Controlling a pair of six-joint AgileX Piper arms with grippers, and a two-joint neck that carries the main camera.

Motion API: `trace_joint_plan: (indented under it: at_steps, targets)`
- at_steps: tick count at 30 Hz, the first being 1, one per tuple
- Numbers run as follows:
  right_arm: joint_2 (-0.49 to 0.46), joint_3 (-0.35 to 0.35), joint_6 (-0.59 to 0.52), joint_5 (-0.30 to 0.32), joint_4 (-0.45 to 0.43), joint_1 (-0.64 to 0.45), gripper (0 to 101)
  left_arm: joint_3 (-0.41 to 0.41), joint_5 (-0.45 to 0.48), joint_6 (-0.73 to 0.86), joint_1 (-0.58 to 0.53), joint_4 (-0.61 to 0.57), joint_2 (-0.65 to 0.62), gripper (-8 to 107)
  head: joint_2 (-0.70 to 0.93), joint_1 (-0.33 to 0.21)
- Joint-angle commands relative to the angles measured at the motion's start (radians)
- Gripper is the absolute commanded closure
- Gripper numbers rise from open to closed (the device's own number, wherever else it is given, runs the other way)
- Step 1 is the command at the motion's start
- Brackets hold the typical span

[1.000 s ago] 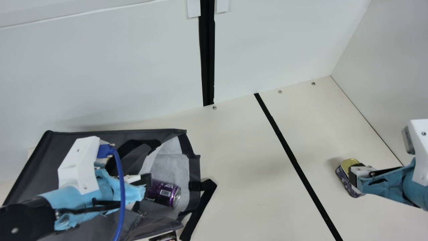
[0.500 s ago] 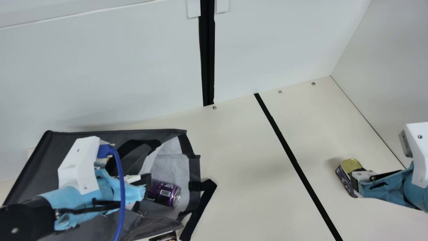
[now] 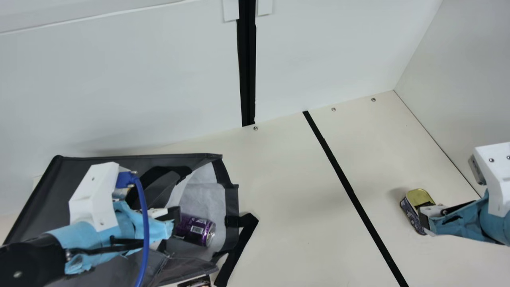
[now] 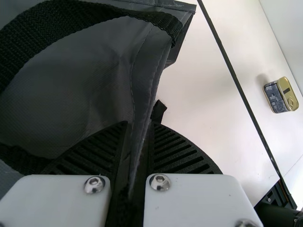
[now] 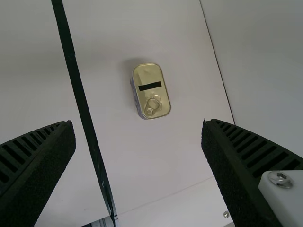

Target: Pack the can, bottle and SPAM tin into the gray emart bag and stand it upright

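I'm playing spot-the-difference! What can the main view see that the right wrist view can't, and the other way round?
Main view: the gray bag, the purple can lying in its mouth, and a blue cable.

Right wrist view: the pull ring on top of the tin.

Both: the tin, the black stripe on the table, and the right gripper.

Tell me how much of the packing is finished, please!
Done: the purple can lies inside the gray bag, near its opening. In hand: my left pincer grips the bag's edge. To do: the SPAM tin sits on the table below my open right pincer, and the bag, lying on its side, needs standing up. I can't tell about the bottle.
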Motion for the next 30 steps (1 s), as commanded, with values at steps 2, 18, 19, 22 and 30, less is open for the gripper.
trace_joint_plan:
  at_steps: [2,18,19,22,30]
  targets:
    - [0.018,-0.001,-0.047,0.001,0.011,-0.017,6,0.000,0.000,0.000,0.000,0.000,0.000,107,-0.001,-0.021]
    - [0.159,-0.027,-0.280,0.001,0.083,-0.145,6,0.000,0.000,0.000,0.000,0.000,0.000,107,-0.001,-0.021]
    - [0.168,-0.029,-0.294,0.001,0.088,-0.152,6,0.000,0.000,0.000,0.000,0.000,0.000,107,-0.001,-0.021]
    - [0.193,-0.034,-0.334,0.001,0.101,-0.169,6,0.000,0.000,0.000,0.000,0.000,0.000,107,-0.001,-0.021]
    - [0.253,-0.038,-0.424,0.001,0.125,-0.207,6,0.000,0.000,0.000,0.000,0.000,0.000,107,-0.001,-0.021]
